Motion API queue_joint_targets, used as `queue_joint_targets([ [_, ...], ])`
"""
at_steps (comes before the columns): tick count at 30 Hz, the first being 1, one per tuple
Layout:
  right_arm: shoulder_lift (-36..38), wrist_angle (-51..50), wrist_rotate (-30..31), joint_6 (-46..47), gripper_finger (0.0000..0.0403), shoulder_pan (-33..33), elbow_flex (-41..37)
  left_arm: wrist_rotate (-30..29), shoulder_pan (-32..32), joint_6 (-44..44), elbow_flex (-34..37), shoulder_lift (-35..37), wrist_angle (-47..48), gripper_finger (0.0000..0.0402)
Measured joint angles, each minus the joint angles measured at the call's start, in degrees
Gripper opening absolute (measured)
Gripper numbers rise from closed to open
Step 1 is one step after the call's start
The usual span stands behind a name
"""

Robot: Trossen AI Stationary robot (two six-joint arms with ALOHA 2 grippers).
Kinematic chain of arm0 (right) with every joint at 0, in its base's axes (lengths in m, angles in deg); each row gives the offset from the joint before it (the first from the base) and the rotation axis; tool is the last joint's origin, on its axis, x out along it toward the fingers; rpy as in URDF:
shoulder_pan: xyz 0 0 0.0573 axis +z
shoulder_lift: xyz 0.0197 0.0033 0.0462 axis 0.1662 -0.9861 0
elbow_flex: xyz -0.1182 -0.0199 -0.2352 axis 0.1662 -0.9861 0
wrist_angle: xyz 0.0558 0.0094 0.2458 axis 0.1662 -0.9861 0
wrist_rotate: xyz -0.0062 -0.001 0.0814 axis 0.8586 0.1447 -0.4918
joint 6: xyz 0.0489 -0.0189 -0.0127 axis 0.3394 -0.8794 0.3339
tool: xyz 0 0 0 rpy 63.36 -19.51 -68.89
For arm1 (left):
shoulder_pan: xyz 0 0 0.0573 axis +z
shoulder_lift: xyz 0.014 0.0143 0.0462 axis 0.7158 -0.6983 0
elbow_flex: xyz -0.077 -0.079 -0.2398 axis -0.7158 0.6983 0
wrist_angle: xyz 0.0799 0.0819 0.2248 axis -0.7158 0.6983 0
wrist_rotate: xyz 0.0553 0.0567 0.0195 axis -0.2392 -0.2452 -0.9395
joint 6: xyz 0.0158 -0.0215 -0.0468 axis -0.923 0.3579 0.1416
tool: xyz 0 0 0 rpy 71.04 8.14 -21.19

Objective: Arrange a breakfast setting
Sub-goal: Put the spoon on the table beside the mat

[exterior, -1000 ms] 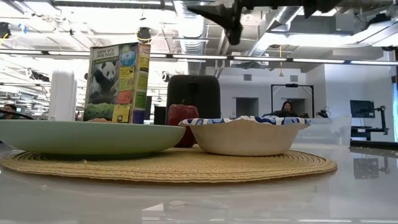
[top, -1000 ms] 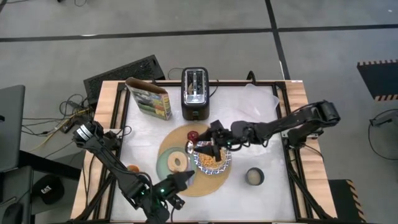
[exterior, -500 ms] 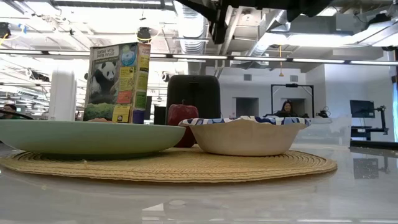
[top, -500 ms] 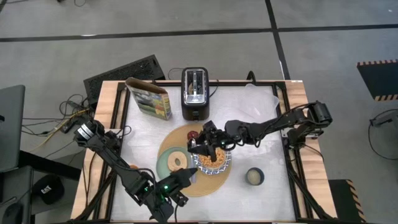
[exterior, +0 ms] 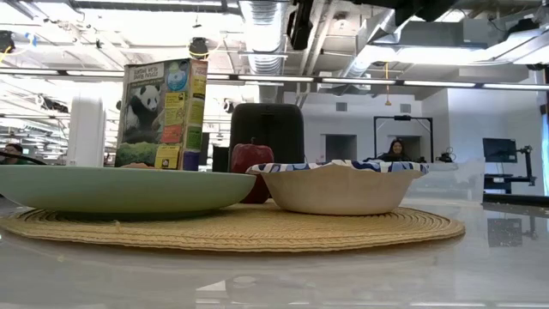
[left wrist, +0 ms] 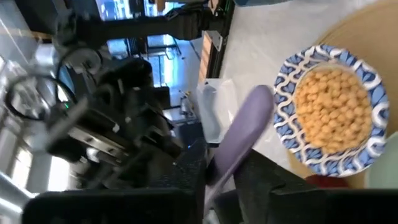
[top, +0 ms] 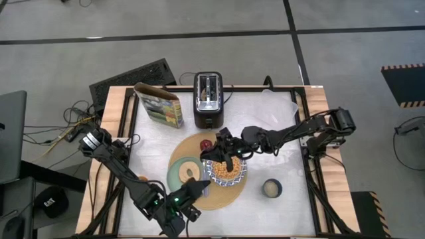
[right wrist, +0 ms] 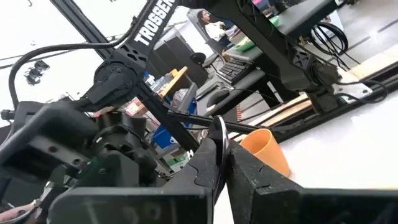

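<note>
Right gripper (top: 214, 158): hovering above the bowl (top: 227, 170), fingers nearly closed on a thin metal spoon (right wrist: 219, 146).
Left gripper (top: 196, 190): holding the spoon's purple handle above the mat; finger gap unclear.
Bowl: sitting on the mat beside the plate (top: 174, 174), holding cereal.

The table (top: 279, 119) has a white top inside a wooden border and stands on a grey floor (top: 199, 26) crossed by dark lines. A hazard-striped mat (top: 405, 83) lies toward the right edge. Beyond the table, the low view shows exposed ceiling ducts (exterior: 257, 21), strip lights (exterior: 369, 82), a seated person (exterior: 396, 151) (face not described), and a monitor (exterior: 499, 150).
</note>
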Motion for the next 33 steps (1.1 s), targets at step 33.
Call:
queue_joint_targets([
  [33, 21.05, -69.87, 17.94, 10.91, 0.0044, -0.12, -0.22, 2.40, -10.52, 105.81, 9.60, 2.70, 61.48, 0.0162],
])
